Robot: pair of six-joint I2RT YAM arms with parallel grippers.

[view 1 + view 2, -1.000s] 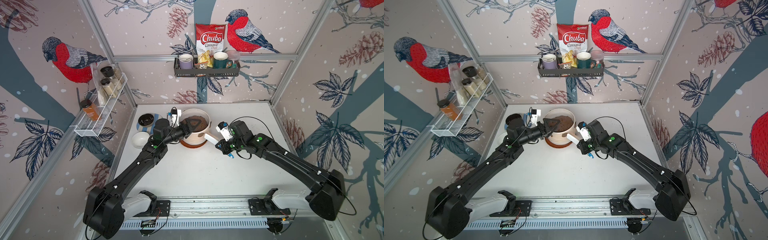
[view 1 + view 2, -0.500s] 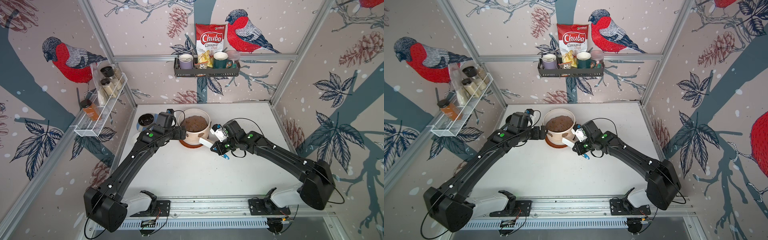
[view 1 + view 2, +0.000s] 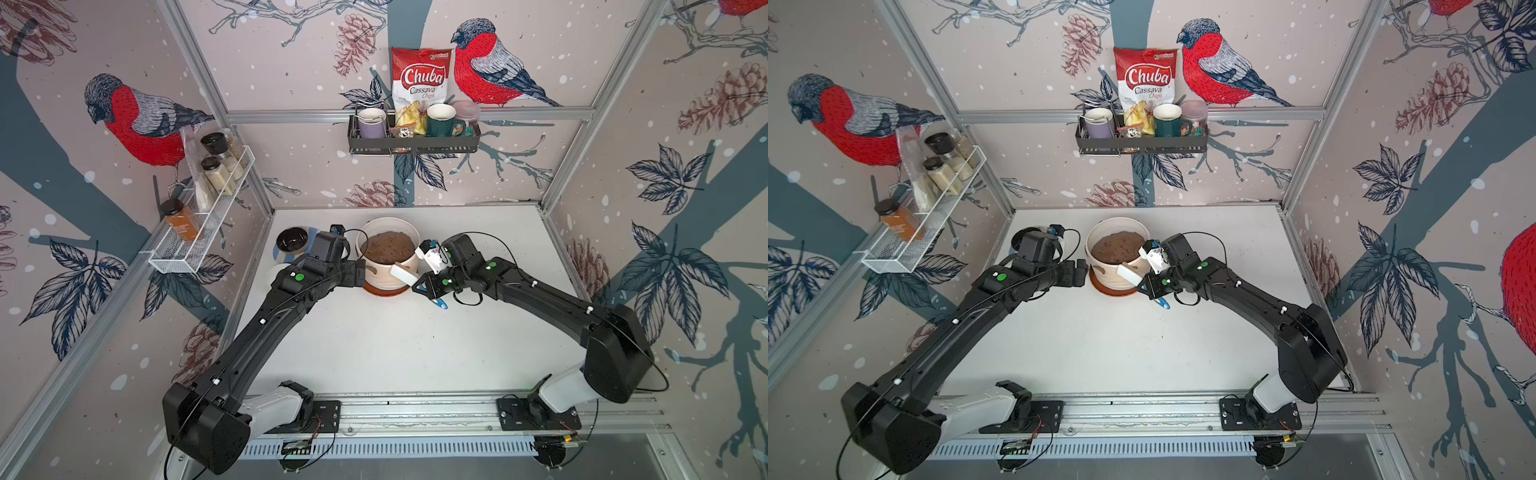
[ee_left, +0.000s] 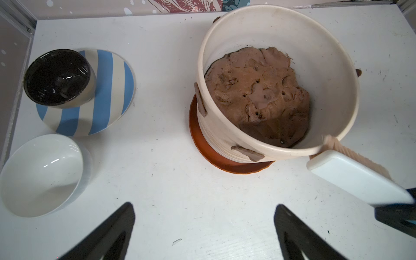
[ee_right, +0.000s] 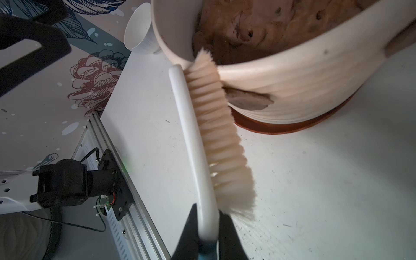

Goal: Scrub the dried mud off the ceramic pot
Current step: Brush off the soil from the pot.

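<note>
There's the ceramic pot (image 3: 386,275), back-centre on its saucer (image 3: 385,292).
Brush (image 3: 404,274) touching its front-right side; left of it, bowl (image 4: 57,77) on plate (image 4: 108,90), second bowl (image 4: 38,173) just in front.

High twin top views, close downward wrist views, ceramic pot (image 4: 333,74) common.

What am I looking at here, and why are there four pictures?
Two black robot arms stand at a white table. Two pictures look down from overhead; the other two come from a camera on each wrist. On the table: a ceramic pot of soil on a brown saucer, a black bowl on a striped plate, a white bowl. The right gripper is shut on a white brush, bristles against the pot's wall beside a patch of dried mud. The left gripper is open beside the pot, holding nothing.
</note>
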